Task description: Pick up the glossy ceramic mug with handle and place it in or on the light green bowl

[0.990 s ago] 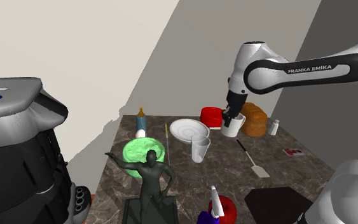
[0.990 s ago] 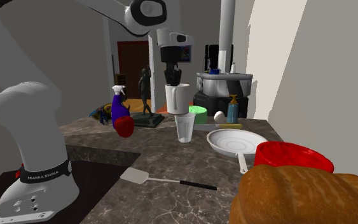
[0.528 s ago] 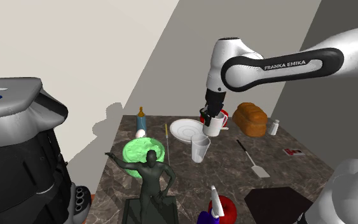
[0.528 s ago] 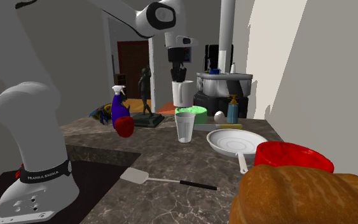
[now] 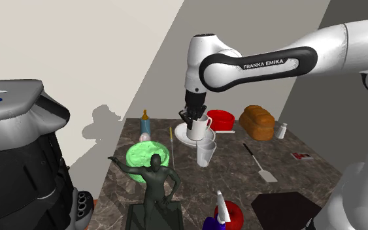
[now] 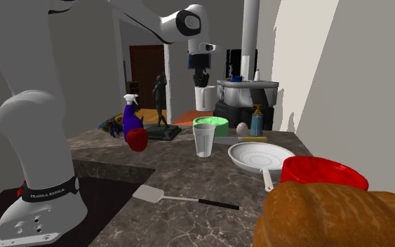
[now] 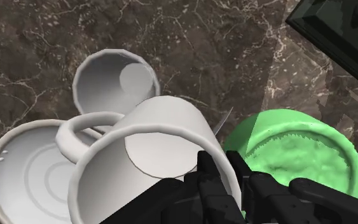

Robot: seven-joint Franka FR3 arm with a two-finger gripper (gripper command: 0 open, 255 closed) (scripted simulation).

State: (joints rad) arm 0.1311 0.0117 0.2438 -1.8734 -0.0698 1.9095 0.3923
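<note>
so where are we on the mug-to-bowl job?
Done: the gripper is shut on the white mug, which is off the counter. In hand: the mug hangs over the white plate, short of the green bowl. Left: get over the bowl, lower, release.

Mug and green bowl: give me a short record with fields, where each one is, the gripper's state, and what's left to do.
mug: white, with handle, lifted off the counter
gripper: shut on the mug's rim
bowl: light green, on the counter next to the dark figurine
under the mug: clear glass and white plate
left to do: mug not yet over the bowl
</note>
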